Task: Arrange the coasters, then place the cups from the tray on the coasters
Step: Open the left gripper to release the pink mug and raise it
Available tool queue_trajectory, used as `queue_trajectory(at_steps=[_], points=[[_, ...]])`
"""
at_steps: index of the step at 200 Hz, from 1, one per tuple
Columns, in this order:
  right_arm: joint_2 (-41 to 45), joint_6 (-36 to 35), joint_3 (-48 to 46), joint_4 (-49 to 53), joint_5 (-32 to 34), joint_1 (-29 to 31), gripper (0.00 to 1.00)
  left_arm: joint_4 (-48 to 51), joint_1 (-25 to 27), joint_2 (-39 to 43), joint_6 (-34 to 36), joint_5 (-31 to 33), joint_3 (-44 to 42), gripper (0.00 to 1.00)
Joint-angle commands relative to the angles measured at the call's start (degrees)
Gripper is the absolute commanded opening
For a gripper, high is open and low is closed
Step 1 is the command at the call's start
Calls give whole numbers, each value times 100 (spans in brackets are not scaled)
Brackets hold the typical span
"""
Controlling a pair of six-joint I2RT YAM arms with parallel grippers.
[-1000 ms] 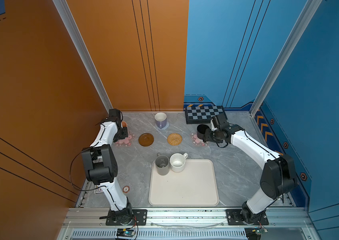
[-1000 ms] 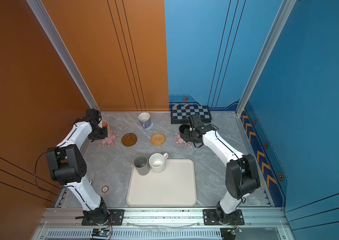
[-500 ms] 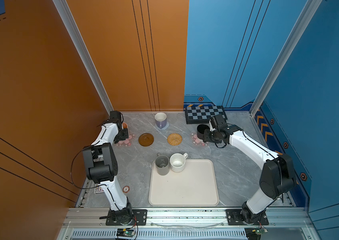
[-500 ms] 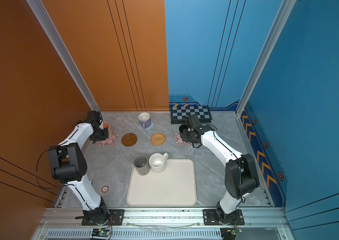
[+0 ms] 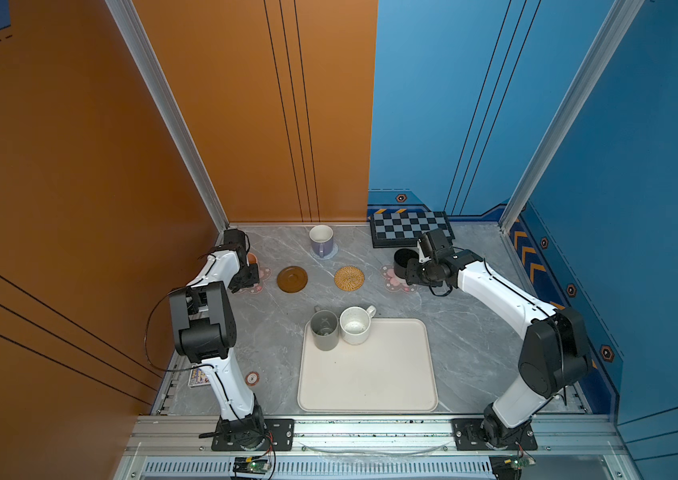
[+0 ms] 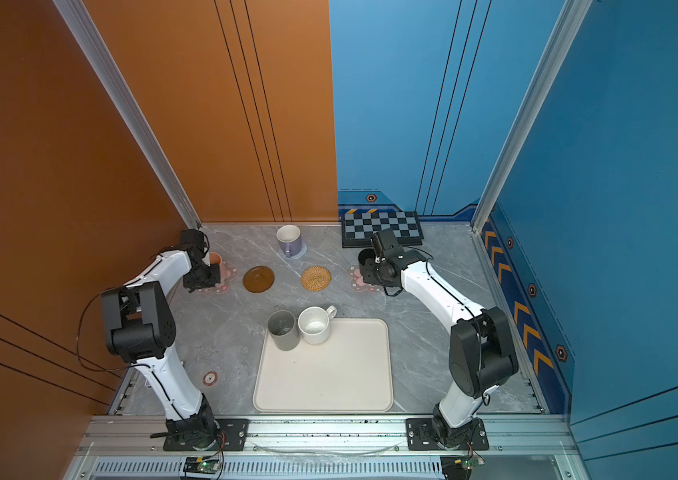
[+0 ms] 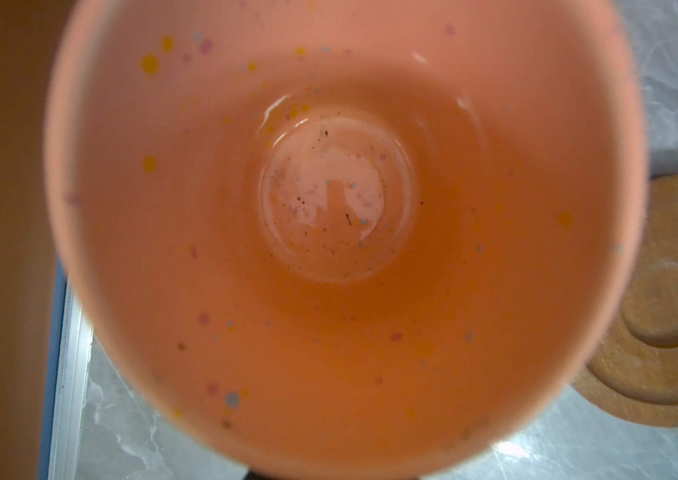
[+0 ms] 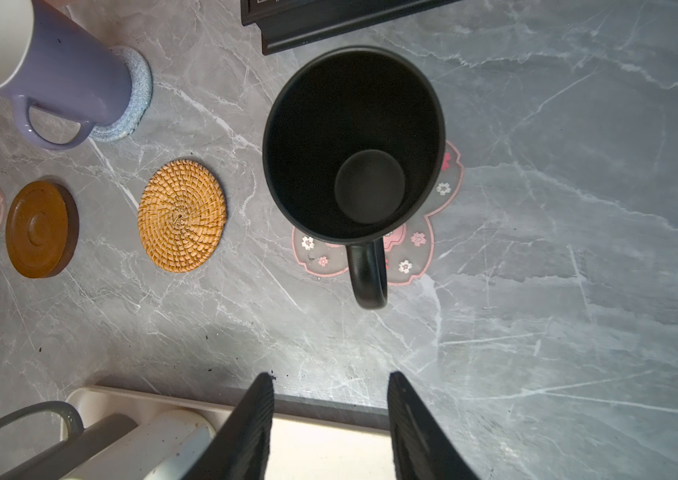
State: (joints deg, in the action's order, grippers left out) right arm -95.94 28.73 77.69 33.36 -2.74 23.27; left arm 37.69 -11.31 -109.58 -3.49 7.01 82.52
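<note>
Our left gripper (image 5: 248, 274) is shut tight on the peach mug (image 7: 329, 232), we think to set it on the pink flower coaster (image 5: 263, 272) by the counter's (image 5: 474, 332) left edge; its fingers are hidden. Our right gripper (image 8: 331, 386) is half wide and holds nothing, because the black mug (image 8: 354, 145) stands alone on the other flower coaster (image 8: 420, 245) toward the far edge. The peach mug is shiny inside with tiny colored dots. The grey mug (image 5: 324, 330) and white mug (image 5: 354, 328) sit in the tray's (image 5: 370, 374) far left corner.

Left arm (image 5: 217, 270) outstretched, left fingers (image 6: 207, 277) closed; right arm (image 5: 495, 291) outstretched, right fingers (image 8: 250, 428) parted.
</note>
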Motion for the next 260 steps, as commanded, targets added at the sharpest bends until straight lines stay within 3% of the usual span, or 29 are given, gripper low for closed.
queue_trajectory(at_steps=[1,36,141,220,260], points=[[-137,172,225,132,78,27,47,-302,-29,-20,-304,126,-125,0],[-94,203,302,340,88,20,47,-298,-29,140,-712,164,-408,23],[119,264,228,370,104,2,47,-122,-109,235,-849,358,-482,27],[160,265,187,372,51,-1,47,58,-187,363,-856,490,-447,26],[101,-171,272,370,-109,185,49,305,-113,774,-864,420,-430,27]])
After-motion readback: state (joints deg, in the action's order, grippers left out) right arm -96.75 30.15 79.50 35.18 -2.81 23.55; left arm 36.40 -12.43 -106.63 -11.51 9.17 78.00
